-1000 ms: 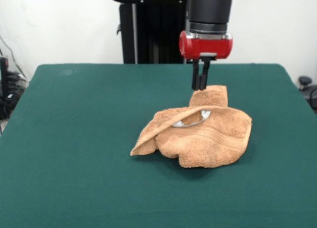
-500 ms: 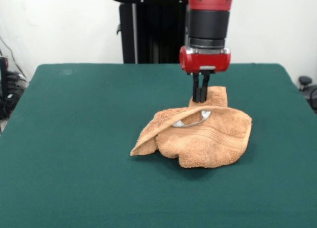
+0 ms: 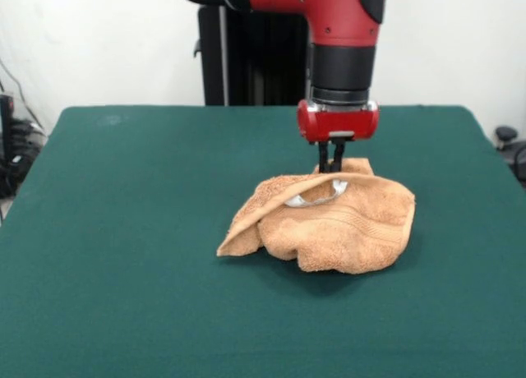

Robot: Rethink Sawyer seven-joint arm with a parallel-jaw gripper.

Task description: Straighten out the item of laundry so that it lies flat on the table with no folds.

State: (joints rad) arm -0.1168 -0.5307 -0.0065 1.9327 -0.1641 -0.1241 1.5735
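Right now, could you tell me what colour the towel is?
Orange-tan, with a small white-grey label; the towel shows best in the front view.

A: Where's the crumpled orange-tan terry cloth towel (image 3: 333,226)?

B: On the large dark green felt-topped table (image 3: 123,255), a bit right of centre, bunched, with one edge curled over into a fold on its left side. A small white-grey label (image 3: 316,199) shows near the top.

A: The red and black arm's gripper (image 3: 330,168)?

B: Straight above the towel's far edge, its two dark fingers (image 3: 324,158) close together with their tips down in the cloth
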